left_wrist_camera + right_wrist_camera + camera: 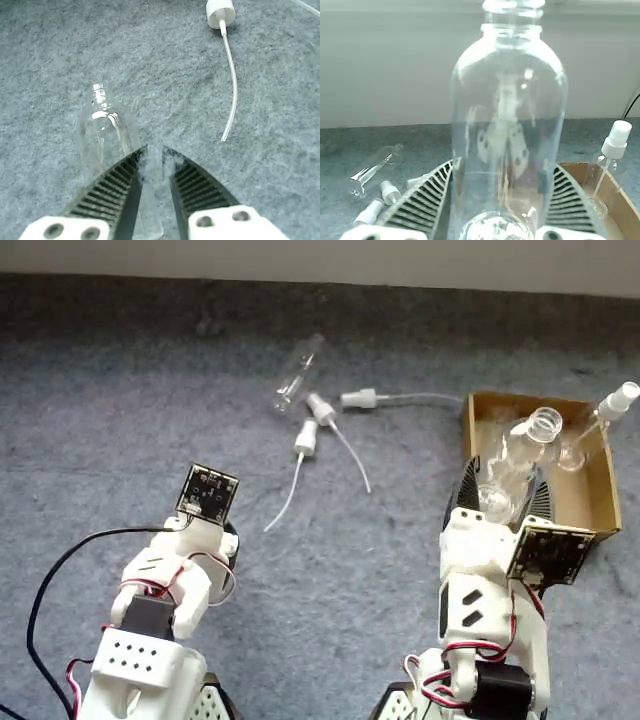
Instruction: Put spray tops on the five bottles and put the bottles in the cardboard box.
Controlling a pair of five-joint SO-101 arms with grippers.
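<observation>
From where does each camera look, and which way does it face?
High view: fixed above the table, looking down; shows the left arm and right arm.
Left wrist view: on the left wrist, facing down at an uncapped bottle lying on the table; shows the left gripper, shut.
Right wrist view: on the right wrist, facing across the table toward the wall; shows the right gripper shut on the held bottle.
Shared: high and right wrist views both show the held bottle, cardboard box and capped bottle.
</observation>
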